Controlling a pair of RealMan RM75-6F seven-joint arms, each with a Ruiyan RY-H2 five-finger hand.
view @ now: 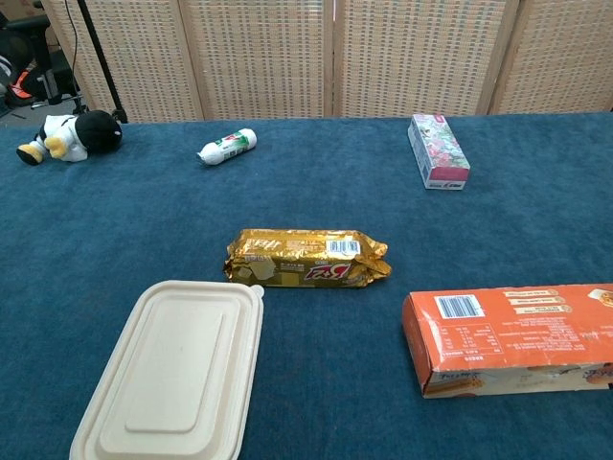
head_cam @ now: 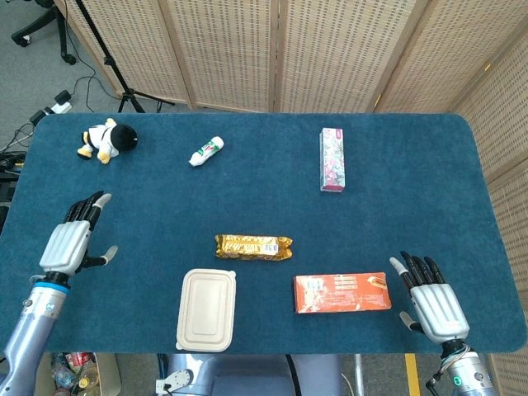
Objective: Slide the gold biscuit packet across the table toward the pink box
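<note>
The left hand (head_cam: 73, 242) hovers over the table's near left edge, fingers spread apart, holding nothing. Well to its right lies the shiny gold foil biscuit packet (head_cam: 253, 246), flat on the blue cloth table (head_cam: 412, 181), untouched. The floral pink cardboard box (head_cam: 332, 158) sits far beyond the packet. The right hand (head_cam: 432, 304) is likewise spread and empty, just right of the orange rectangular carton (head_cam: 341, 293)

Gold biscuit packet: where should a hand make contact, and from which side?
The gold biscuit packet lies flat, long axis left-right. Probably best to press on its near long edge and push away toward the pink box, using the left hand.
</note>
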